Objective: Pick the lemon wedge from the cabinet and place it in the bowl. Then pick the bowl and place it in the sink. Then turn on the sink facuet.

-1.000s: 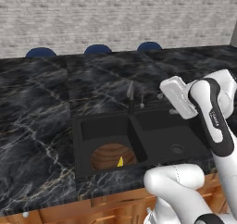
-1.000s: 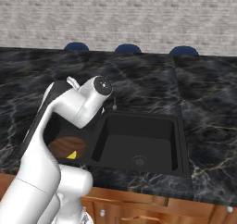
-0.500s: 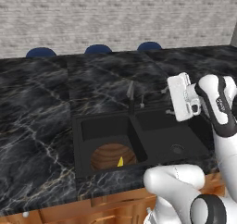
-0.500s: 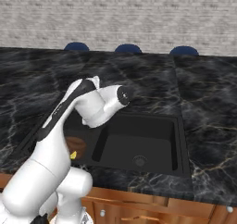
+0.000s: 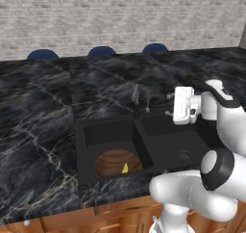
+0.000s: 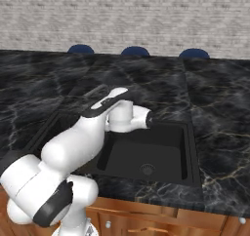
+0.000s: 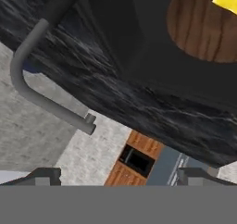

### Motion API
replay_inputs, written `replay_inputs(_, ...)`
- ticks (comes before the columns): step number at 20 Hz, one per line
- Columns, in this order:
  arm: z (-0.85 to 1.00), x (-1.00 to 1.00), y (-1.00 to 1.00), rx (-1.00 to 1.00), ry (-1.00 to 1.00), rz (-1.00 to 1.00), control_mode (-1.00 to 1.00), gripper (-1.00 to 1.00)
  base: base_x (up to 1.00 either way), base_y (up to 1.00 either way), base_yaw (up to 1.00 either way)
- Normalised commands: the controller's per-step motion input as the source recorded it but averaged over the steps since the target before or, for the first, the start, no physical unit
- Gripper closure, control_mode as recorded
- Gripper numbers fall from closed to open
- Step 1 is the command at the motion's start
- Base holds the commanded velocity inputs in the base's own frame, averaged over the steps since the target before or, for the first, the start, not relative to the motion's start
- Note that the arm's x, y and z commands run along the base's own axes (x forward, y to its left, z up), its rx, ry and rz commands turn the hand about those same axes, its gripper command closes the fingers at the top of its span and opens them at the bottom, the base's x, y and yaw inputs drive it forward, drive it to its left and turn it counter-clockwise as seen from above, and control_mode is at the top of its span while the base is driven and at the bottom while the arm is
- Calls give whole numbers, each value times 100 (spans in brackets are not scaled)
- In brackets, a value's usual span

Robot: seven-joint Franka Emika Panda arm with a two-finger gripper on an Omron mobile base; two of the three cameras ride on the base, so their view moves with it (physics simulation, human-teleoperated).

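The claw (image 5: 170,105) is hovering over the right basin of the sink (image 5: 163,140), turned sideways, fingers spread apart and holding nothing. Just beside it, toward the left, the faucet (image 5: 136,101) is standing at the divider. Lower and farther left, the bowl (image 5: 115,161) is sitting in the left basin, lemon wedge (image 5: 125,168) lying inside it.

The bowl (image 5: 116,162) sat in the left basin of the sink (image 5: 86,135), the lemon wedge (image 5: 125,168) inside it. The sink facuet (image 5: 136,101) stood at the sink's rear edge, between the basins.
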Motion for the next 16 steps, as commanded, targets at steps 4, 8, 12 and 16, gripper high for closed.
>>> replay_inputs(4,-40,91,-1,17,18,0,-100,-100,0,0,0)
replay_inputs(8,-27,78,-8,19,21,0,-100,-100,0,0,0)
replay_inputs(12,-37,60,-15,19,15,0,-100,-100,0,0,0)
replay_inputs(16,-41,57,-3,14,11,0,-100,-100,0,0,0)
